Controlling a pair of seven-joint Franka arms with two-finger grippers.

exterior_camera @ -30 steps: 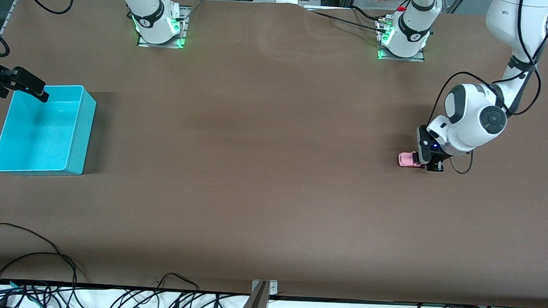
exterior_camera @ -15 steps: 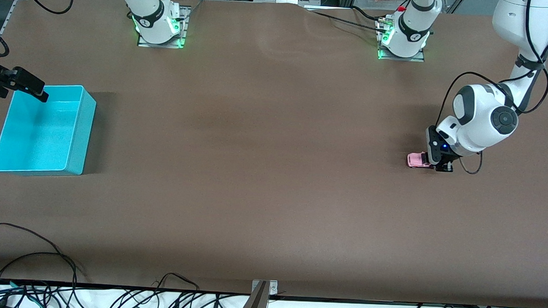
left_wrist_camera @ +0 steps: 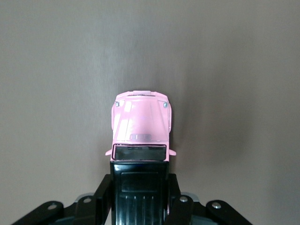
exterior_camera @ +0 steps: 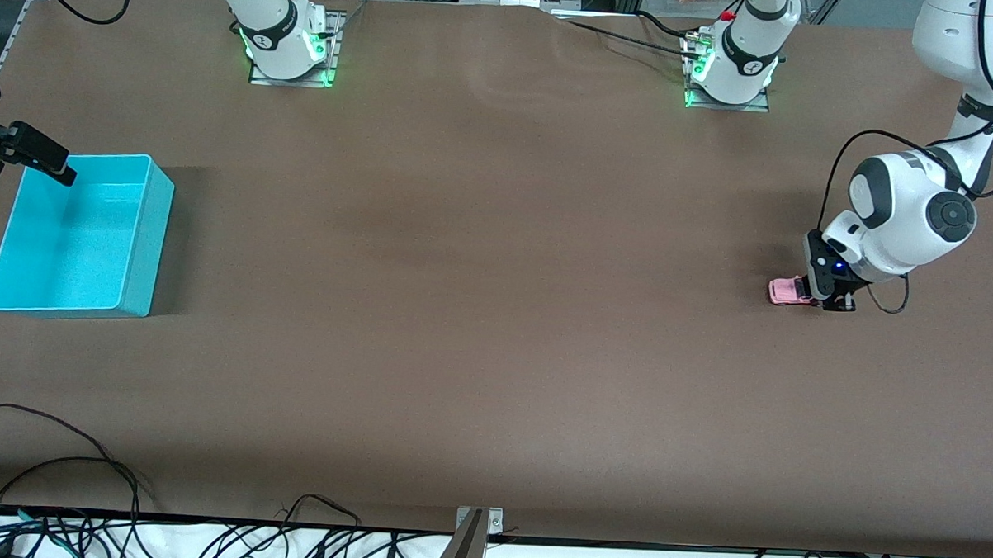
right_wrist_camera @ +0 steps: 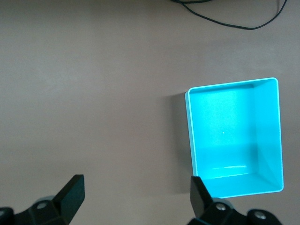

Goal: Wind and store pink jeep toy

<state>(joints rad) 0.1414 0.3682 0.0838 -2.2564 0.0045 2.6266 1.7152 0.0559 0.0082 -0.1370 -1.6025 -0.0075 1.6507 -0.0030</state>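
Observation:
The pink jeep toy (exterior_camera: 785,291) rests low on the brown table near the left arm's end. My left gripper (exterior_camera: 830,300) is shut on its rear half. In the left wrist view the pink hood (left_wrist_camera: 140,124) points away from the gripper. The black roof sits between the fingers (left_wrist_camera: 104,187) of my left gripper (left_wrist_camera: 139,180). The wheels are hidden. The turquoise bin (exterior_camera: 147,234) stands at the right arm's end. My right gripper (exterior_camera: 54,171) hangs over the bin's corner nearest the robots' bases. It is open, as the right wrist view shows (right_wrist_camera: 135,185), with nothing between its fingers.
The bin (right_wrist_camera: 229,126) holds nothing. The two arm bases (exterior_camera: 286,40) (exterior_camera: 731,64) stand along the edge farthest from the front camera. Cables (exterior_camera: 84,496) lie along the edge nearest to it. A black cable (right_wrist_camera: 225,18) crosses the right wrist view.
The left gripper has slid the jeep along the table toward the left arm's end. The right gripper has drifted slightly outward over the bin's corner.

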